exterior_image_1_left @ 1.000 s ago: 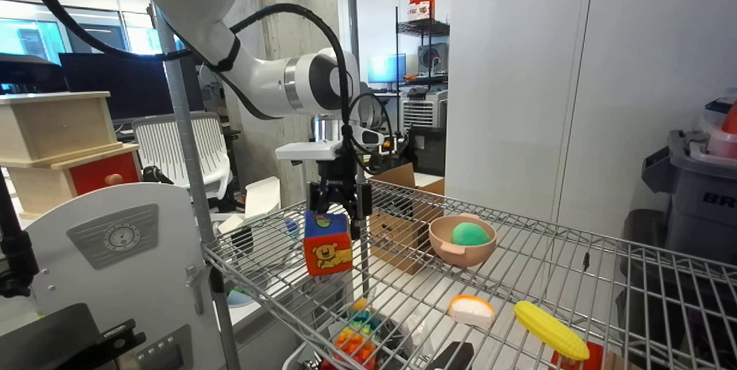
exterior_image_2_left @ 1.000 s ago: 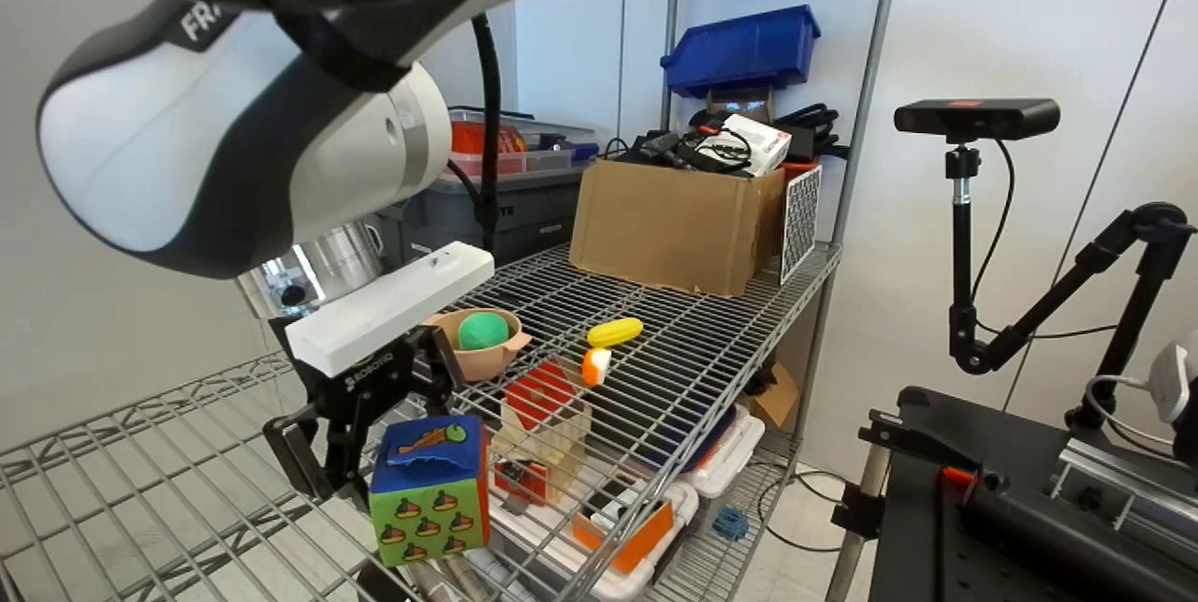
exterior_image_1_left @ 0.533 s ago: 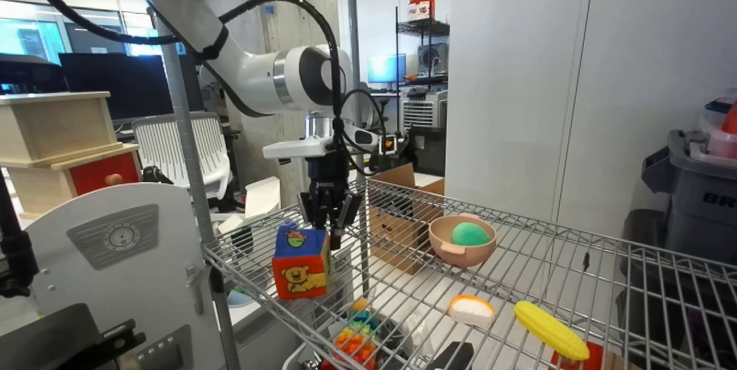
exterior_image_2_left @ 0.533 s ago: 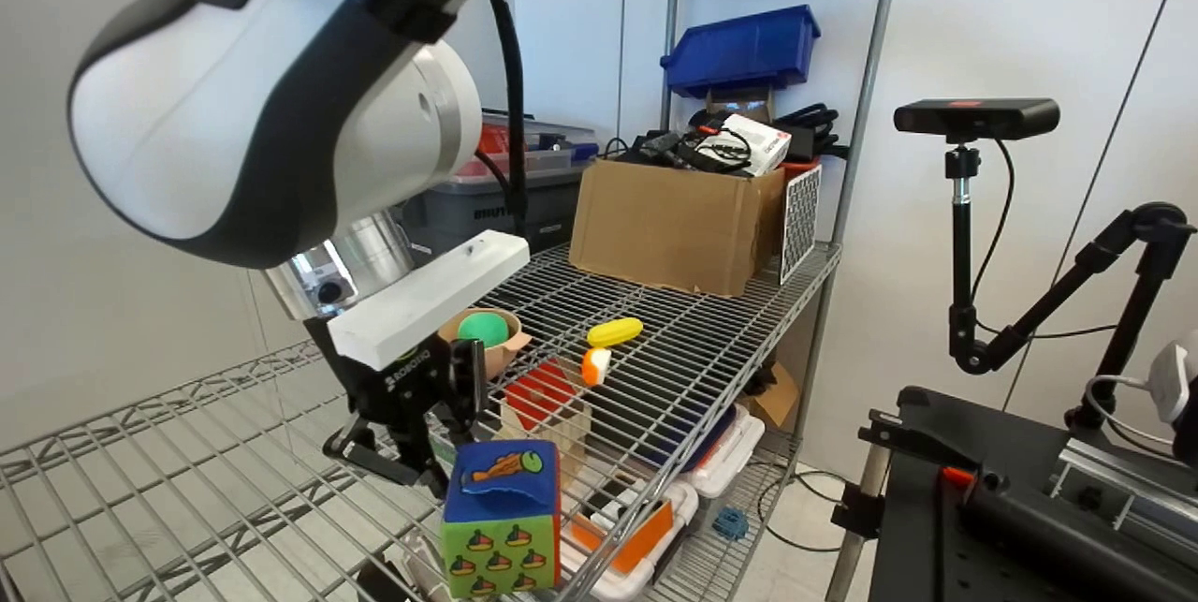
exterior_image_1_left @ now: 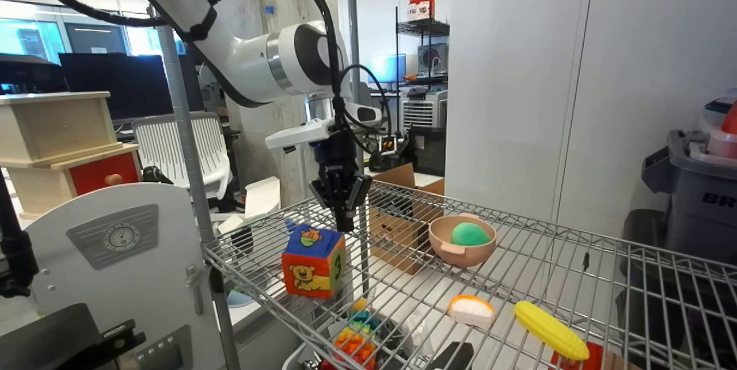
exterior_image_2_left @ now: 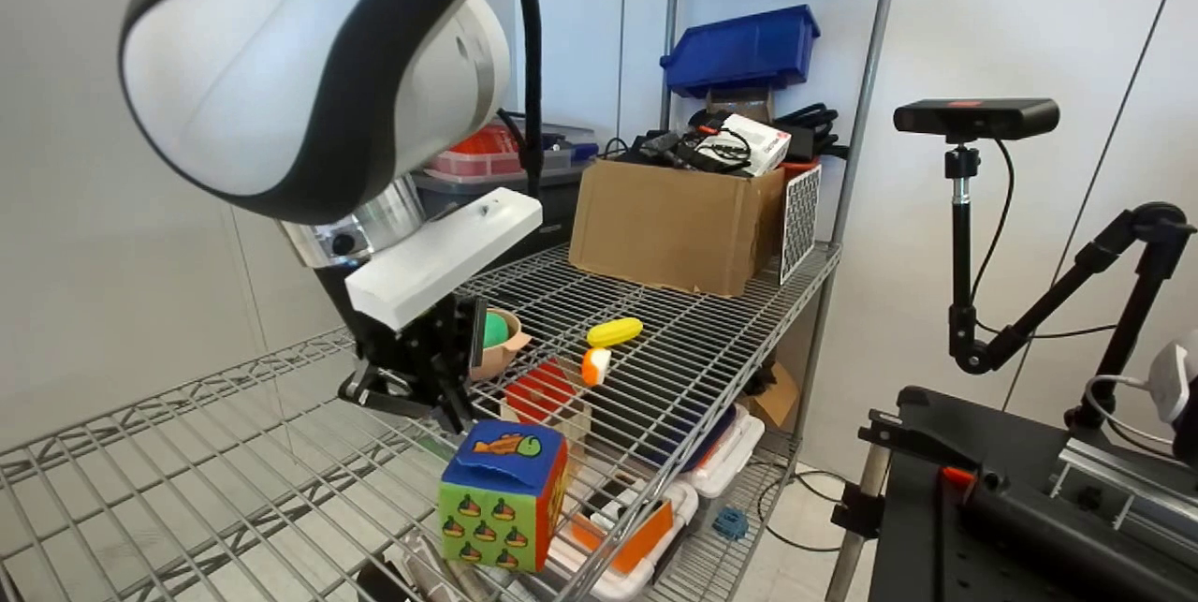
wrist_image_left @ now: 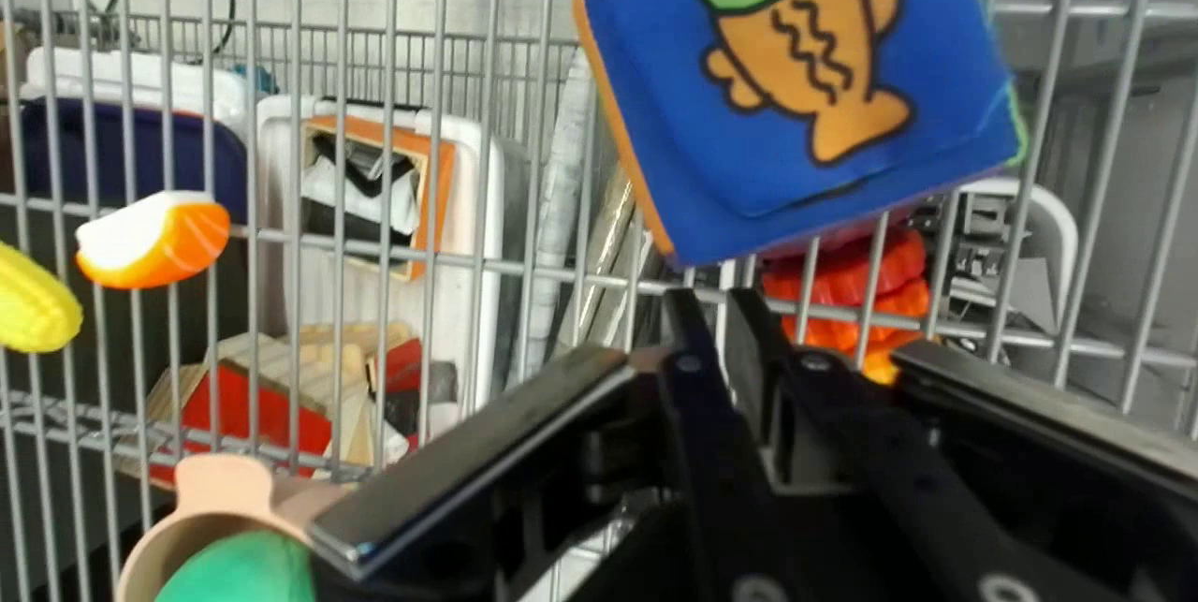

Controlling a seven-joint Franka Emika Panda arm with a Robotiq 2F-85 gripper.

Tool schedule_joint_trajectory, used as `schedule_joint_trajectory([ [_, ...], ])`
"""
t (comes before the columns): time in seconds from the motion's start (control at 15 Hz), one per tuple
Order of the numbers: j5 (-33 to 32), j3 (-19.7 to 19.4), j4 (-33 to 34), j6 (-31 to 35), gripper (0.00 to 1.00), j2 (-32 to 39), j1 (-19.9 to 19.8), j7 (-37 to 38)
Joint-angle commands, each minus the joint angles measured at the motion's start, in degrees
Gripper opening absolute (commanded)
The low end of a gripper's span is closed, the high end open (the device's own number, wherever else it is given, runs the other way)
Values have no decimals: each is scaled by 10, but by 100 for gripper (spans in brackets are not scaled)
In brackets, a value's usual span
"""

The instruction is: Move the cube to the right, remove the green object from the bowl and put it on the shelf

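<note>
The soft cube (exterior_image_1_left: 314,263) stands on the wire shelf (wrist_image_left: 440,257), near its front edge, with its blue fish face (wrist_image_left: 805,87) upward. Red bear and numbered faces show in an exterior view. My gripper (wrist_image_left: 716,298) hangs just behind the cube's upper edge. Its fingers are close together with a narrow gap and nothing between them. Whether a fingertip touches the cube I cannot tell. In the tan bowl (exterior_image_1_left: 479,256) lies the green object (exterior_image_1_left: 469,233). The bowl's wall (exterior_image_2_left: 496,366) and the green object (exterior_image_2_left: 494,332) are partly covered by the gripper in an exterior view.
An orange-and-white toy piece (exterior_image_1_left: 472,311) and a long yellow toy (exterior_image_1_left: 551,330) lie on the wires beyond the bowl. A large cardboard box (exterior_image_2_left: 664,223) stands at one end of the shelf. A grey upright pole (exterior_image_1_left: 183,122) rises near the cube.
The cube has slid toward the shelf's front edge, then turned so its numbered face shows. My gripper's fingers have drawn together, and the gripper has lifted and tilted away from the cube.
</note>
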Motion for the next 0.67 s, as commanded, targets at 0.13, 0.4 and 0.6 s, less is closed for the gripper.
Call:
schedule_joint_trajectory([
  [0.13, -66, -33, -157, 125, 59, -112, 42, 70],
  [0.4, -101, -38, -269, 151, 89, -185, 62, 105],
  [0.6, -114, -28, -359, 136, 100, -242, 66, 115],
])
